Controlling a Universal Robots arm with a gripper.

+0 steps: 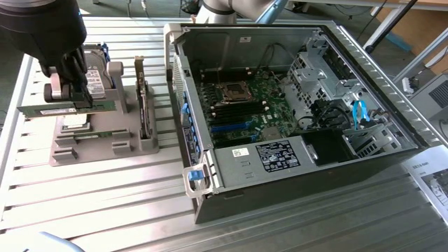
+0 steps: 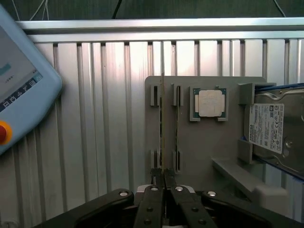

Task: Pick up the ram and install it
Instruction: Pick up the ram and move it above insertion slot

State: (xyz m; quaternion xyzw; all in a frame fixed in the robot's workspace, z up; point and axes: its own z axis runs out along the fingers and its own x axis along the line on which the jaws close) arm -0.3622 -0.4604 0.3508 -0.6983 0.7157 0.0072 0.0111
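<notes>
Slatted aluminium table (image 1: 98, 205), brown box (image 1: 420, 31) behind

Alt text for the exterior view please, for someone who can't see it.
A black robot gripper holds a green ram stick over a gray parts holder at the exterior view's left, on a slatted metal table. The holder also carries a hard drive and an upright expansion card. At the exterior view's right lies an open computer case, motherboard exposed.
</notes>
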